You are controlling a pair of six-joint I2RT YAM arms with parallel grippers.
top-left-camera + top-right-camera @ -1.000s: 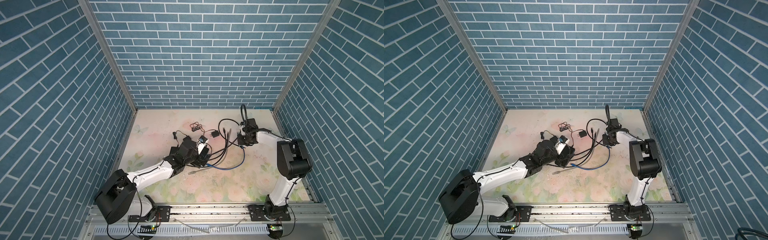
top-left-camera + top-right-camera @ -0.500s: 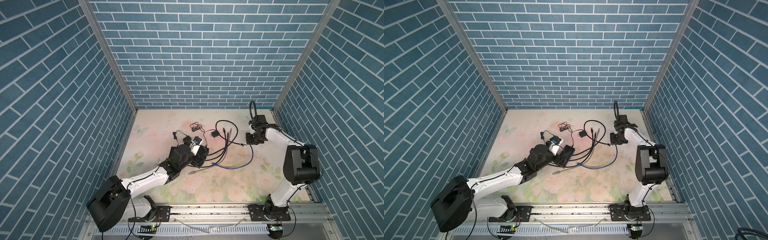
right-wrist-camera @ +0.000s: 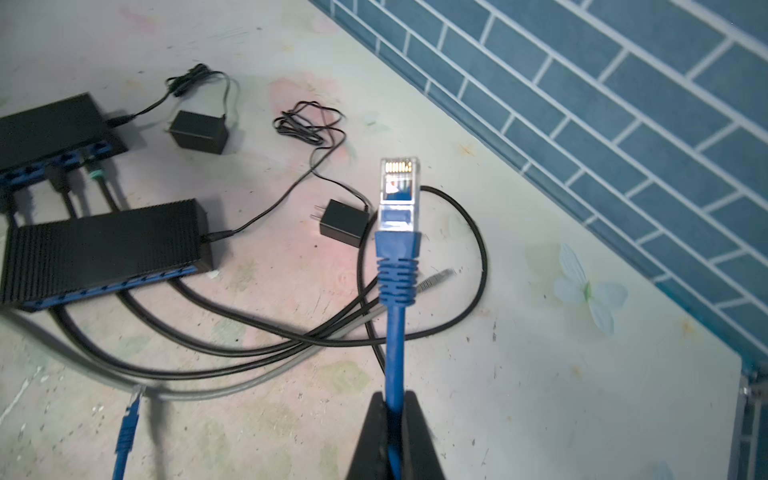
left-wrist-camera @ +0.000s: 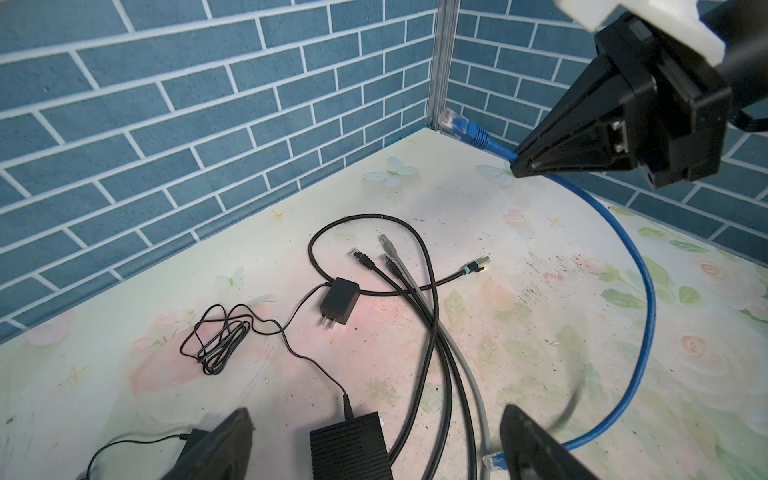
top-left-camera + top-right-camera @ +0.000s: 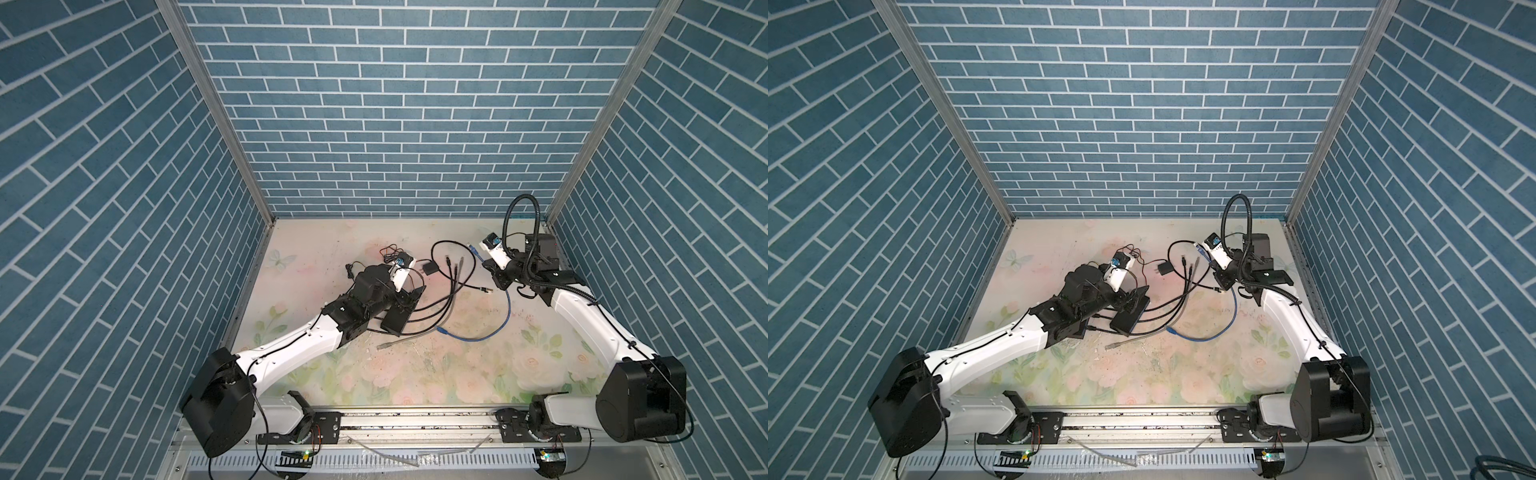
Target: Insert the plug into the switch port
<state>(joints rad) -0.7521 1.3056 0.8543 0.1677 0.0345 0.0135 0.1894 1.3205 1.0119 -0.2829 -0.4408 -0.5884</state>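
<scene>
The right gripper [image 3: 394,401] pinches the blue cable [image 3: 395,332], its plug [image 3: 398,191] raised near the far right corner of the table [image 5: 457,374]. The left gripper [image 4: 376,411] hangs with jaws wide apart over the switch [image 4: 351,449].

The plug [image 3: 398,195], clear with gold contacts on a blue cable [image 3: 395,332], is off the mat, right of centre in both top views. The ribbed black switch [image 3: 104,245] lies flat, left of centre.

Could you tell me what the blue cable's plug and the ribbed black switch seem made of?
Plug: clear glossy plastic, see-through, with gold-coloured contacts. Switch: matte black, finely ribbed shell; plastic or painted metal, hard to tell.
</scene>
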